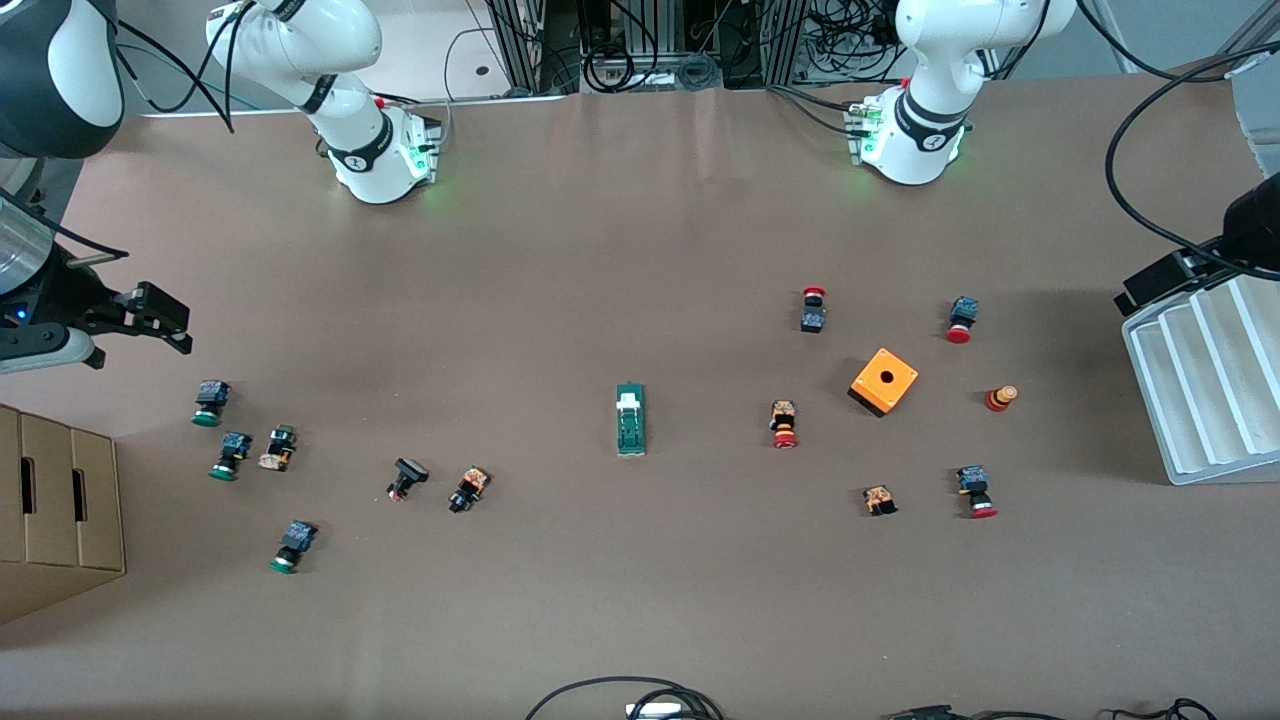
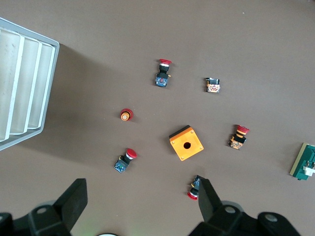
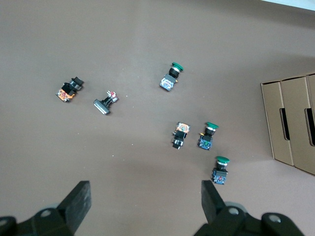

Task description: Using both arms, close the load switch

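The load switch [image 1: 630, 420], a narrow dark-green block with a white handle piece, lies flat in the middle of the table; in the left wrist view only its end [image 2: 306, 162] shows at the frame's edge. My left gripper [image 2: 142, 201] hangs open and holds nothing, high over the left arm's end of the table beside the white tray. My right gripper [image 1: 168, 322] is also open and holds nothing, up over the right arm's end above the green-capped buttons; its two fingers [image 3: 78, 201] stand wide apart. Both grippers are well away from the switch.
An orange cube with a hole [image 1: 882, 382] and several red-capped push-buttons [image 1: 785, 425] lie toward the left arm's end, next to a white slotted tray [image 1: 1200, 390]. Green-capped buttons [image 1: 210, 402] and a cardboard box [image 1: 55, 510] are toward the right arm's end. Cables [image 1: 640, 700] lie at the table's near edge.
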You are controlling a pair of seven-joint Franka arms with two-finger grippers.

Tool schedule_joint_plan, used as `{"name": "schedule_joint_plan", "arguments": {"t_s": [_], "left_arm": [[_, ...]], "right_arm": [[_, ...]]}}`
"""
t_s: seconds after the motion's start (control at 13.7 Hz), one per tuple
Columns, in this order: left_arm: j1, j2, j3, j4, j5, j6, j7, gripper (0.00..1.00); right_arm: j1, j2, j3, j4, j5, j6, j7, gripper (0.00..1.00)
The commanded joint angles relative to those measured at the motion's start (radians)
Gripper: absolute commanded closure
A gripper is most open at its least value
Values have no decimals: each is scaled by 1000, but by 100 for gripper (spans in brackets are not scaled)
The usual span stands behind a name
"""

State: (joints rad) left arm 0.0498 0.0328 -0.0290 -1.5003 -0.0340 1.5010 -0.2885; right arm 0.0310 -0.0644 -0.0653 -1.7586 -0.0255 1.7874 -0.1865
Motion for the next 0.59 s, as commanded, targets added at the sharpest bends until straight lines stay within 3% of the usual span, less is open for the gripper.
{"name": "schedule_joint_plan", "arguments": {"t_s": [0.0, 0.51], "left_arm": [[7, 7, -8, 20, 11, -2, 5, 0], [7, 39, -8, 26, 15, -1, 15, 0]], "right_arm": [[3, 6, -1, 18, -16, -22, -17, 0], [3, 9, -1, 22, -16, -19, -16, 0]]}}
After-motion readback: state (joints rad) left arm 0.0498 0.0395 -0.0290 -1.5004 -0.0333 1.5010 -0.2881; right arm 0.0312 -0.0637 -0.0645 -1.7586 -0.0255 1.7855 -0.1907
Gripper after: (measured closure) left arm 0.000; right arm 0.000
